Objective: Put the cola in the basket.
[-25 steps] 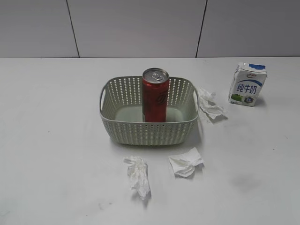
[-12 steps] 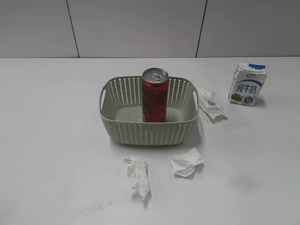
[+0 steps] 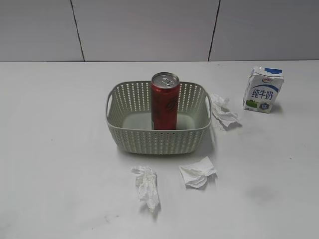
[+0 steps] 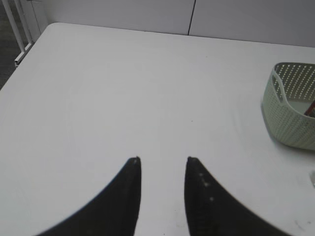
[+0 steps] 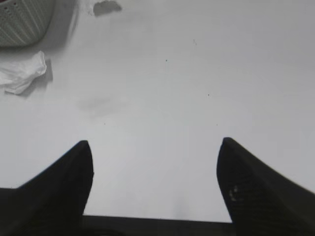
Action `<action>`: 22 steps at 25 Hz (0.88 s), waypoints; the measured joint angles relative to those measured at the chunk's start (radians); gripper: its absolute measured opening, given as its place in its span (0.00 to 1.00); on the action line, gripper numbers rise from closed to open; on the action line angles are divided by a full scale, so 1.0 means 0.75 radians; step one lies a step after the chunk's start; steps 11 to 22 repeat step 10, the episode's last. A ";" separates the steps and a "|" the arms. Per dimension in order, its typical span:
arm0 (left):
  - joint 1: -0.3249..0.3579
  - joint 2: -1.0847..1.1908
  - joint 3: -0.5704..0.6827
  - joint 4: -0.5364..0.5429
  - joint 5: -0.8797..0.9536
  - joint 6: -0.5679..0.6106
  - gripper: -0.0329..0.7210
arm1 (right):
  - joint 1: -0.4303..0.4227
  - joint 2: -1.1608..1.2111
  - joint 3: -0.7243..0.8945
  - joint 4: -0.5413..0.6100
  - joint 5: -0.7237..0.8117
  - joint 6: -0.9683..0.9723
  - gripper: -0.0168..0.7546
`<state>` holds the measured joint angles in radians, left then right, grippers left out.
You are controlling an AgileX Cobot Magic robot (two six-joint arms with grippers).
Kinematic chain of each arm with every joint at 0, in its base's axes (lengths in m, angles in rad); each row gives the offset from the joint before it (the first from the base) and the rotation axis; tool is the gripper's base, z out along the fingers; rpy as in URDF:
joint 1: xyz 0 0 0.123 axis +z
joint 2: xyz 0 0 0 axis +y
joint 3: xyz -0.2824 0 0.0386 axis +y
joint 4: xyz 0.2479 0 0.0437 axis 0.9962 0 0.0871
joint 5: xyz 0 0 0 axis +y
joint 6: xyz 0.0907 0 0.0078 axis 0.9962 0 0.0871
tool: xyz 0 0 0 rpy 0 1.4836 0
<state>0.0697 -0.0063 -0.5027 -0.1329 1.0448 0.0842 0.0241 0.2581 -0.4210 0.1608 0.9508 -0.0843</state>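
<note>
The red cola can (image 3: 165, 102) stands upright inside the pale green basket (image 3: 157, 140) at the table's middle. The basket's left end also shows in the left wrist view (image 4: 288, 115), with a sliver of the red cola can (image 4: 310, 108) at the frame edge, and a corner of the basket shows in the right wrist view (image 5: 22, 22). My left gripper (image 4: 162, 160) is open and empty over bare table, well left of the basket. My right gripper (image 5: 155, 145) is wide open and empty over bare table. Neither gripper shows in the exterior view.
A white-and-blue milk carton (image 3: 263, 89) stands at the back right. Crumpled tissues lie right of the basket (image 3: 222, 111) and in front of it (image 3: 197, 173) (image 3: 146, 185); one tissue shows in the right wrist view (image 5: 22, 73). A grey wall runs behind the white table (image 3: 55, 149).
</note>
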 joint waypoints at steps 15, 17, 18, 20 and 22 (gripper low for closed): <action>0.000 0.000 0.000 0.000 0.000 0.000 0.36 | 0.000 -0.309 0.001 0.001 -0.002 -0.001 0.78; 0.000 0.000 0.000 0.000 0.000 0.000 0.36 | 0.000 -0.309 0.001 0.001 -0.002 -0.001 0.78; 0.000 0.000 0.000 0.000 0.000 0.000 0.36 | 0.000 -0.309 0.001 0.001 -0.002 -0.001 0.78; 0.000 0.000 0.000 0.000 0.000 0.000 0.36 | 0.000 -0.309 0.001 0.001 -0.002 -0.001 0.78; 0.000 0.000 0.000 0.000 0.000 0.000 0.36 | 0.000 -0.309 0.001 0.001 -0.002 -0.001 0.78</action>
